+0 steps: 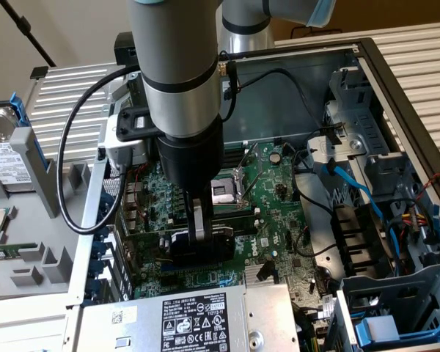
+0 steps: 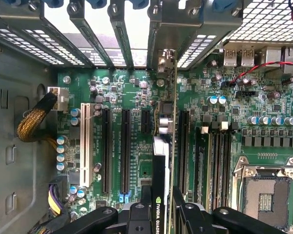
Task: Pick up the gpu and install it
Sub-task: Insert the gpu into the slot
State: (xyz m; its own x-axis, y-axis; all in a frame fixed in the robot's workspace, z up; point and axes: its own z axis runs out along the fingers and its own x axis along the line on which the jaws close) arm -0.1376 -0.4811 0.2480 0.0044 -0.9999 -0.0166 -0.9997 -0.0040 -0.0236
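The gpu (image 2: 159,161) stands on edge over the green motherboard (image 2: 132,92), its black shroud and thin green card edge running between the long black expansion slots (image 2: 124,146). Its silver bracket (image 2: 164,58) reaches the rear slot openings of the case. My gripper (image 2: 161,217) is shut on the gpu, one black finger (image 2: 139,214) on each side of it. In the exterior view the gripper (image 1: 198,233) points straight down into the open computer case and holds the black gpu (image 1: 205,248) low over the motherboard (image 1: 279,191). Whether the card sits in a slot I cannot tell.
The CPU socket (image 1: 224,191) lies just beyond the card, with memory slots (image 2: 217,161) beside it. A silver power supply (image 1: 176,323) borders the board at the front. Blue cables (image 1: 359,191) and drive cages (image 1: 396,308) are at the exterior view's right. A hard drive (image 1: 4,158) lies outside the case.
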